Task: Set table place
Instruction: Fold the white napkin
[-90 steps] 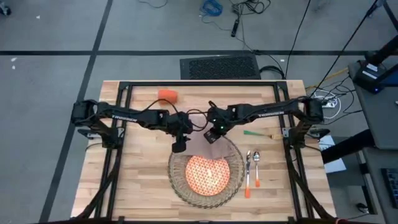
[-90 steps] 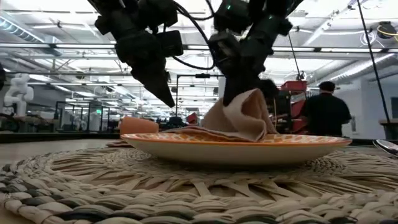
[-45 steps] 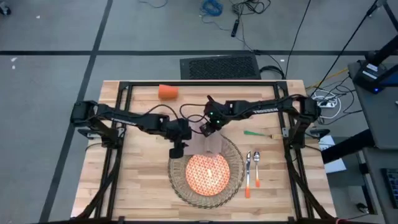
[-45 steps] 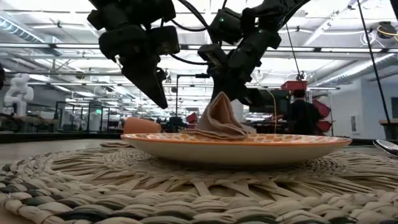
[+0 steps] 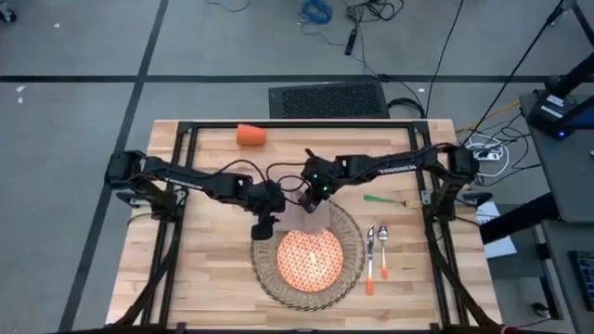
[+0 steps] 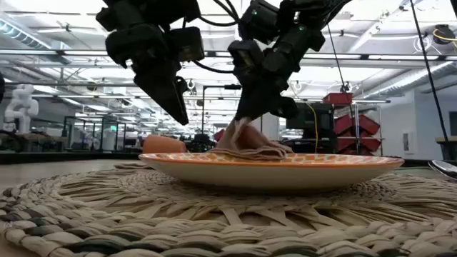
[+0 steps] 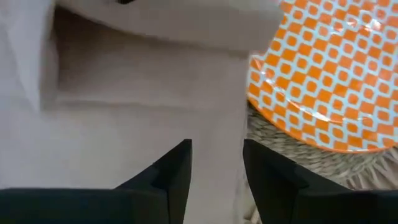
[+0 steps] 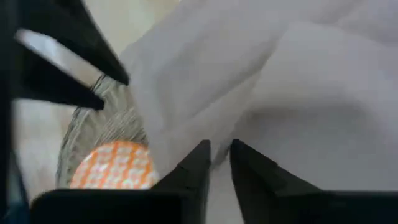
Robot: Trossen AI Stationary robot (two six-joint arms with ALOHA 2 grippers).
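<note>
The napkin [image 5: 311,215] is now laid lower than it was a moment ago. It was held up in a tall peak over the plate [image 5: 310,259], and it is now held in a lower fold, with its near part on the far rim of the plate and the rest spread over the far edge of the placemat [image 5: 344,281].

The napkin is pinched at its far end by the right tool [image 5: 310,202], just beyond the plate. The left tool [image 5: 261,228] is held just beside the plate, at the napkin's side edge, with its fingers spread and nothing between them.

The cup [image 5: 250,136] is seen lying well away from the plate, at the far edge of the worktop [image 5: 213,269]. The cutlery [image 5: 375,255] is laid beside the placemat.

It is judged that the napkin is being folded over at the plate's far side.
</note>
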